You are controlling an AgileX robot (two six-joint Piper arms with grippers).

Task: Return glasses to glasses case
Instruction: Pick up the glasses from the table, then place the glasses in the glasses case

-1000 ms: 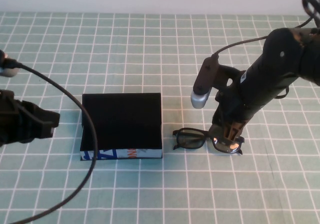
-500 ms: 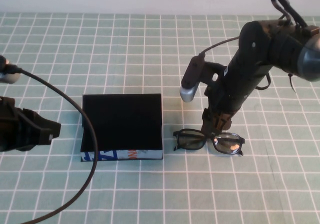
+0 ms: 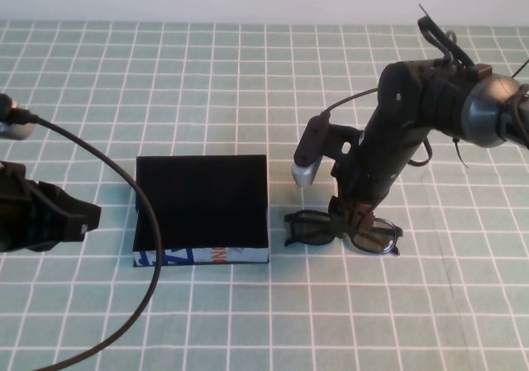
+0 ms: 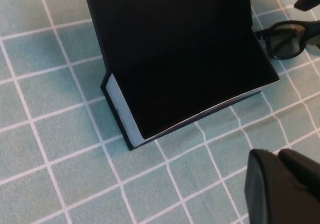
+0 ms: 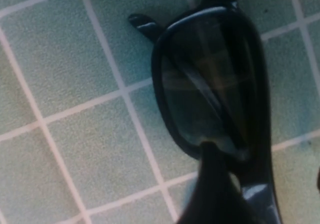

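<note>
The black glasses [image 3: 314, 229] lie on the green checked cloth, just right of the glasses case [image 3: 201, 199]. The case is a black box with a blue, white and orange printed front side [image 3: 202, 255]; the left wrist view shows it [image 4: 175, 59] with one lens of the glasses [image 4: 290, 37] beside it. My right gripper [image 3: 352, 216] is down over the middle of the glasses, open, one dark finger [image 5: 215, 184] resting by a lens [image 5: 210, 79] and the frame between the jaws. My left gripper [image 3: 70, 216] hovers left of the case, shut and holding nothing.
A black cable [image 3: 124, 181] arcs from the left arm past the case's left side to the front edge of the view. The white-lined green cloth [image 3: 248, 82] covers the whole table, with a pale wall behind it.
The right arm has swung left, from the right lens to the middle of the glasses, and its jaws have widened. The glasses, the case and the left arm have stayed put.
</note>
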